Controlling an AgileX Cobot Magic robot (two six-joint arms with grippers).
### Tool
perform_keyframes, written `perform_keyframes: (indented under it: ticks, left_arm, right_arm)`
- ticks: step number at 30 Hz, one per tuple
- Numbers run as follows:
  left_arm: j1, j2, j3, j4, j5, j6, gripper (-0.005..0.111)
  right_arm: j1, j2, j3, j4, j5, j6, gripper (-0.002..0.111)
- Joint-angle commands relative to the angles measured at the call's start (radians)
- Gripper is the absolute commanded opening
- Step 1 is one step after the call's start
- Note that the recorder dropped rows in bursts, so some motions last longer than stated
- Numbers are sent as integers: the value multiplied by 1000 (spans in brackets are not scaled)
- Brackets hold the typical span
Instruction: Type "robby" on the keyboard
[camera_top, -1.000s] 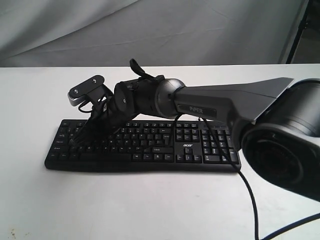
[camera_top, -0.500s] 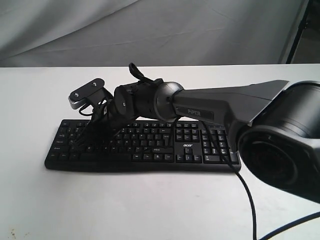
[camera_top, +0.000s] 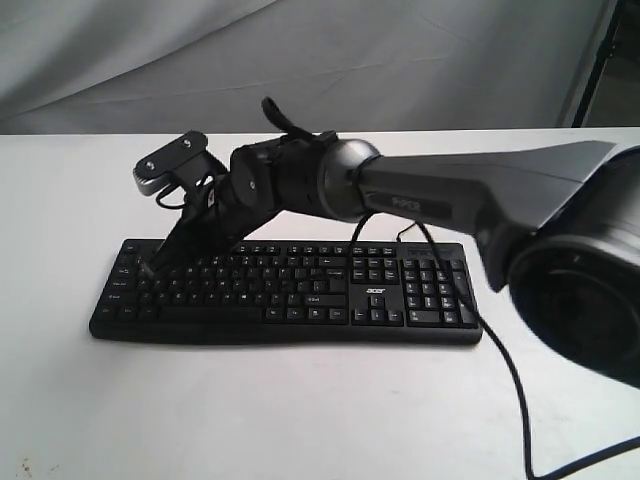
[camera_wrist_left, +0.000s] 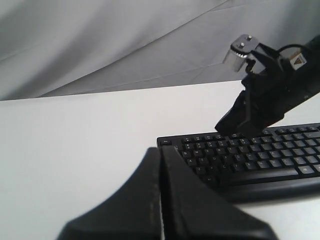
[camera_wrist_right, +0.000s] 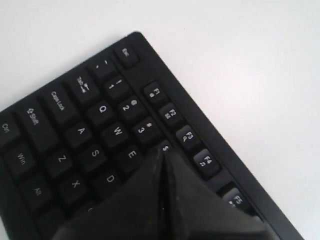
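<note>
The keyboard (camera_top: 300, 290) lies flat on the white table (camera_top: 300, 410), its long axis running left to right across the exterior view, with the number pad at the right end. The right arm reaches across the middle to the keyboard's left part. The right gripper (camera_top: 153, 266) slants down with its jaws pressed together on nothing, so it forms a single poking tip. In the right wrist view that tip (camera_wrist_right: 162, 151) sits at the number row, on the edge of the "$" key, with E (camera_wrist_right: 131, 154) just beside it. The R key is hidden beneath the fingers, so it probably lies just back from the tip, one row toward the keyboard's front edge. Whether the tip touches a key cannot be told. The left gripper (camera_wrist_left: 160, 150), also closed and empty, hangs over bare table off the keyboard's left end, near but apart. The right gripper is clearly the nearer one for pressing R, needing a small draw toward the front edge.
</note>
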Motion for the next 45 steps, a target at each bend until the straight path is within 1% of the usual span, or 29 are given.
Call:
perform_keyframes:
  ticks: [1, 6, 10, 25, 34, 45]
  left_arm:
    - [-6, -3, 4, 5, -7, -3, 0]
    - [-6, -3, 4, 5, -7, -3, 0]
    - [-6, -3, 4, 5, -7, -3, 0]
    - [-6, -3, 4, 5, -7, -3, 0]
    - [-6, -3, 4, 5, -7, -3, 0]
    - [-6, -3, 4, 5, -7, -3, 0]
  right_arm:
    - [-34, -95, 101, -11, 21, 15, 0]
    - [-71, -211, 312, 0, -17, 18, 0]
    - [-91, -251, 416, 3, -96, 18, 0]
    - [-103, -196, 419, 29, -173, 11, 0]
    - [-103, -166, 384, 29, -157, 11, 0]
    - [-101, -152, 384, 29, -147, 7, 0]
